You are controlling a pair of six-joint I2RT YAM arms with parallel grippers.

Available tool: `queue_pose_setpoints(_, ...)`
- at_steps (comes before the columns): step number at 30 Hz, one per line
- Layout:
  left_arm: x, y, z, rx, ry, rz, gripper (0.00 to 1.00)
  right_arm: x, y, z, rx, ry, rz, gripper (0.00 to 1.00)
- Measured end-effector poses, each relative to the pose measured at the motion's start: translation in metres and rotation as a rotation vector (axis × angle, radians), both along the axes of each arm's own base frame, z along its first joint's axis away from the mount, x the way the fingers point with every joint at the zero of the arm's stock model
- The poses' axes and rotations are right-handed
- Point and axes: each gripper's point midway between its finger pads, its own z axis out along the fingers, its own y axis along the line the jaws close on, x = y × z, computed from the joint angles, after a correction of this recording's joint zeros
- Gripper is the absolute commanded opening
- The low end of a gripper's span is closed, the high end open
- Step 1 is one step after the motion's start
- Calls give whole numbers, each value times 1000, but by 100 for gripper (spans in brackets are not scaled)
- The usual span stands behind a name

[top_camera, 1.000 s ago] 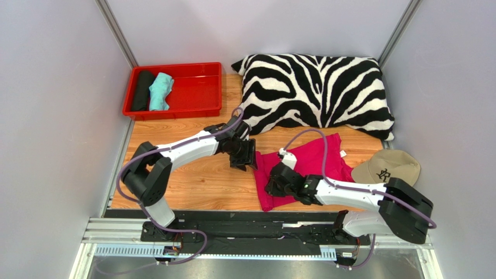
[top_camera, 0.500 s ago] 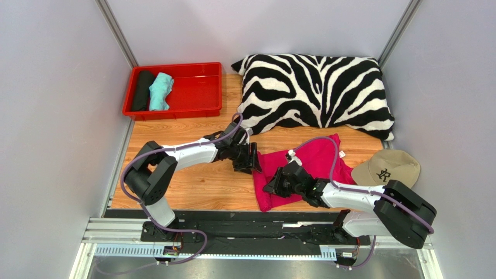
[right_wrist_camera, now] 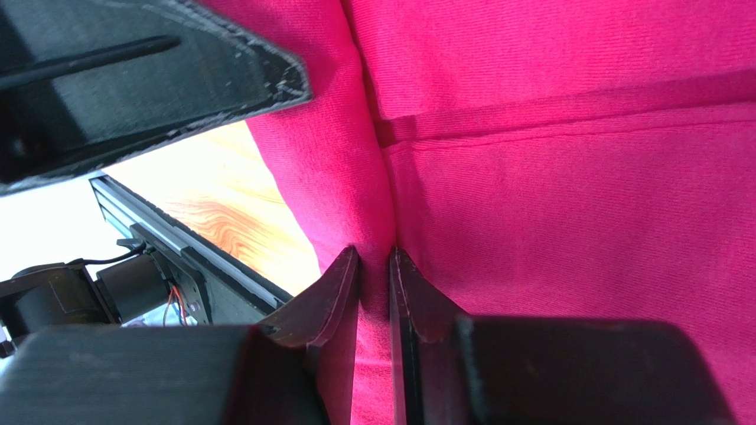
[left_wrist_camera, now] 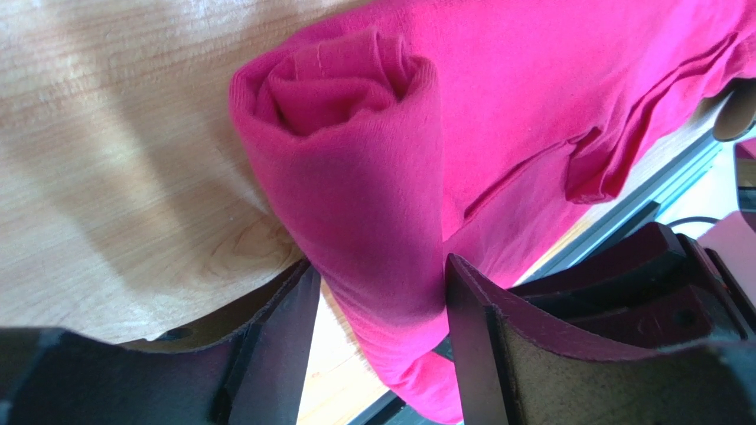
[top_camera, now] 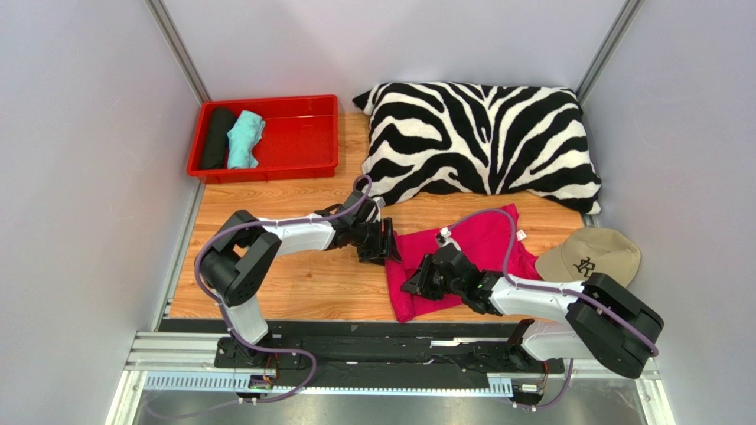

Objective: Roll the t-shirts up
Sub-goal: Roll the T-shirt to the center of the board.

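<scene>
A tray (top_camera: pixel 306 133) sits in the worktop's (top_camera: pixel 302 279) far left corner. At the tray's left end two rolled t-shirts lie side by side: the outer roll (top_camera: pixel 216 137) along the left wall, the inner roll (top_camera: pixel 245 139) touching it on the right. Just right of the tray a pillow (top_camera: pixel 479 137) lies along the far edge, reaching the far right corner. Before the pillow, right of the middle, lies the spread t-shirt (top_camera: pixel 484 239), its left side turned into a rolled edge (left_wrist_camera: pixel 346 133). A cap (top_camera: pixel 590 252) rests at the right edge, just beside the shirt. The left gripper (top_camera: pixel 383 243) stands at the rolled edge's far end, which lies between its fingers. The right gripper (top_camera: pixel 417 283) is at that edge nearer the worktop's near edge.
</scene>
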Motion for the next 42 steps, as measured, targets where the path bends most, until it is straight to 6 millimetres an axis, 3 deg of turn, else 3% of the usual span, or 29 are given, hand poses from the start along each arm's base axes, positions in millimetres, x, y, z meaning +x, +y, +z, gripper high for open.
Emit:
queue_pose_setpoints(12, -1, 4, 1, -49, -19, 16, 62, -1, 1, -1, 1, 4, 5, 18)
queue_pose_setpoints(15, 1, 3, 0, -55, -23, 27, 48, 0, 1, -1, 0, 3, 6, 21)
queue_pose_setpoints(18, 2, 1, -7, -51, -6, 40, 23, 0, 0, -1, -2, 0, 8, 35)
queue_pose_setpoints(19, 2, 1, -10, -45, 8, 47, 19, 0, 0, -2, -5, -1, 9, 38)
queue_pose_setpoints(22, 4, -2, -9, -22, 36, 56, 12, -2, -4, -2, -29, -8, 19, 51)
queue_pose_setpoints(26, 7, 2, -7, 68, 46, 81, 10, -4, -7, 10, -116, -64, 42, 55)
queue_pose_setpoints(32, 4, 20, -7, 188, 77, 101, 10, -8, 12, 59, -228, -223, 89, 55)
queue_pose_setpoints(36, 0, 28, -7, 236, 94, 91, 10, -20, 36, 78, -341, -304, 143, 54)
queue_pose_setpoints(39, -5, 32, -7, 259, 107, 81, 10, -29, 61, 76, -453, -347, 192, 54)
queue_pose_setpoints(42, -7, 35, -7, 271, 114, 71, 10, -38, 74, 59, -585, -364, 238, 55)
